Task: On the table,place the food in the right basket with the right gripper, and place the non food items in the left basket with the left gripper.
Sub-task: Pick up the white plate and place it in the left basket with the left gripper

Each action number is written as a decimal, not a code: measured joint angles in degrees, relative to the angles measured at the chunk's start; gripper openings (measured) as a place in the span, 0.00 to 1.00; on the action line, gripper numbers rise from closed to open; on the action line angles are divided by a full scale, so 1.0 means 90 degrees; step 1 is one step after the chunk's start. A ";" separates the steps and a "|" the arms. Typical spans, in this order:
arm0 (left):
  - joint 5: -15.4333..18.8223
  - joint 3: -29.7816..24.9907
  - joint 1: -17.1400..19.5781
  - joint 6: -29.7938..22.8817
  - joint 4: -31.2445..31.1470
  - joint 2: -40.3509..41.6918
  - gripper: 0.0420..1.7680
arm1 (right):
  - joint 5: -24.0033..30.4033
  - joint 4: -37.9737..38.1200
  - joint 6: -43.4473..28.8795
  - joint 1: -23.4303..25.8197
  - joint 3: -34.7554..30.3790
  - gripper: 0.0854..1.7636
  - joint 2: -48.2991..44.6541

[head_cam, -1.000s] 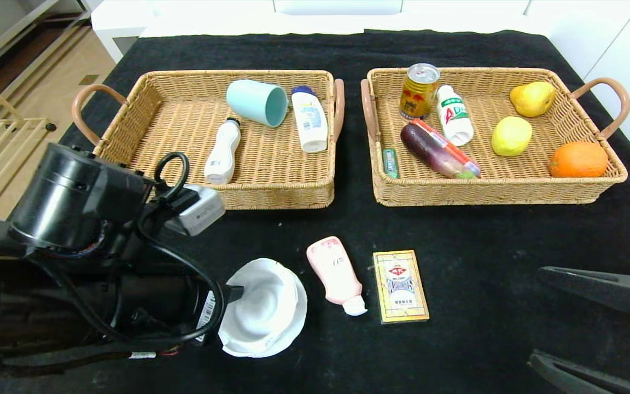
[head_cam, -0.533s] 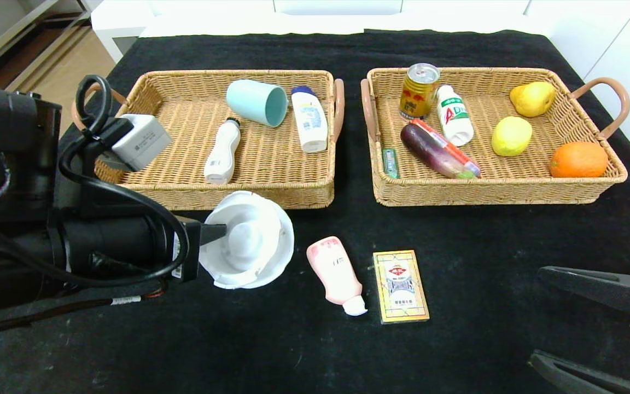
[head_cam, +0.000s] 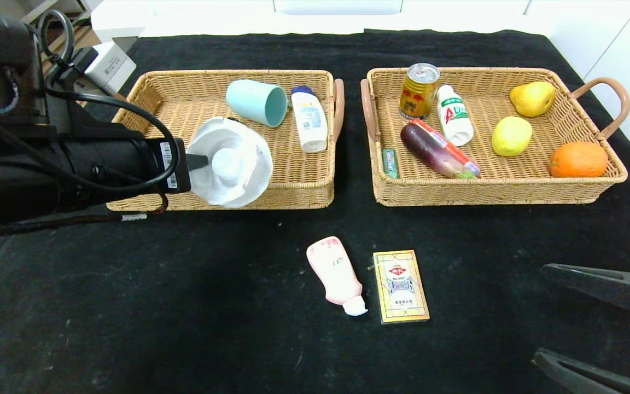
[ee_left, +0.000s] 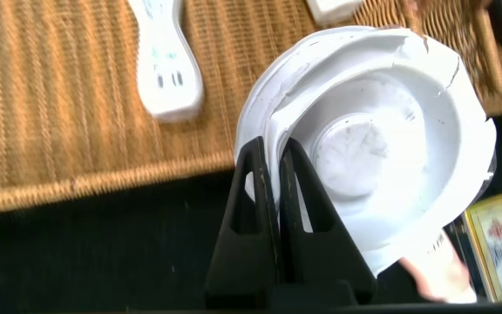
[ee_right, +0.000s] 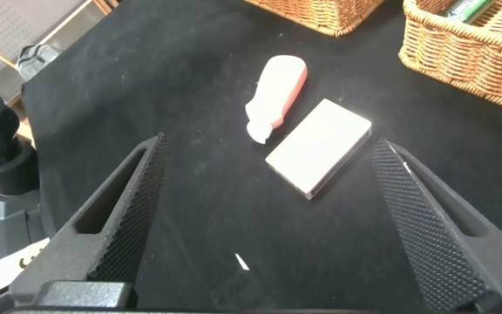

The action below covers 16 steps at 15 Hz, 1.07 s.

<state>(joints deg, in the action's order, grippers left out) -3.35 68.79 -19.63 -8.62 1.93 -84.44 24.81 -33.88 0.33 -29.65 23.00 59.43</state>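
- White bowl [head_cam: 230, 162], cracked at its rim, hanging over the near wall of the left basket [head_cam: 145, 96], its edge pinched between the closed fingers of the left gripper [head_cam: 197, 162].
- Left gripper [ee_left: 273, 187] is reaching in from the robot's left side, its black arm covering the basket's left near corner.
- Left basket is holding a teal cup [head_cam: 256, 102] lying on its side, a white bottle with a blue cap [head_cam: 309, 119] beside it, and a slim white bottle [ee_left: 164, 54] mostly hidden under the bowl in the head view.
- Right basket [head_cam: 594, 189] is holding a yellow can [head_cam: 418, 91], a white drink bottle [head_cam: 453, 115], an eggplant [head_cam: 431, 149] with a red-orange stick lying along it, a green tube [head_cam: 390, 162], a pear [head_cam: 533, 98], a lemon [head_cam: 511, 135] and an orange [head_cam: 578, 159].
- Pink bottle [head_cam: 336, 274] and card box [head_cam: 400, 286] are lying side by side on the black table [head_cam: 184, 306], well clear of both baskets.
- Right gripper [ee_right: 268, 235] is waiting at the table's near right corner, fingers spread wide and holding nothing, with the pink bottle [ee_right: 275, 95] and card box [ee_right: 319, 146] ahead of it.
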 joint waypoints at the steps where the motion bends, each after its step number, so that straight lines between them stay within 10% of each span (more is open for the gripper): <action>1: 0.0000 0.0187 0.0077 -0.0019 0.0043 -0.0148 0.05 | -0.0001 0.0000 0.0000 0.0003 0.0001 0.97 0.0000; 12: -0.0116 0.1734 0.0337 -0.0022 0.0116 -0.1661 0.05 | 0.0000 -0.0005 -0.0003 0.0005 0.0001 0.97 -0.0009; 16: -0.0165 0.1719 0.0344 -0.0019 0.0406 -0.1792 0.42 | 0.0000 -0.0008 -0.0003 0.0005 -0.0003 0.97 -0.0012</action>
<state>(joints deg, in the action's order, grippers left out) -4.84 84.26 -16.53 -8.79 5.58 -100.57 24.81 -33.95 0.30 -29.60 22.98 59.32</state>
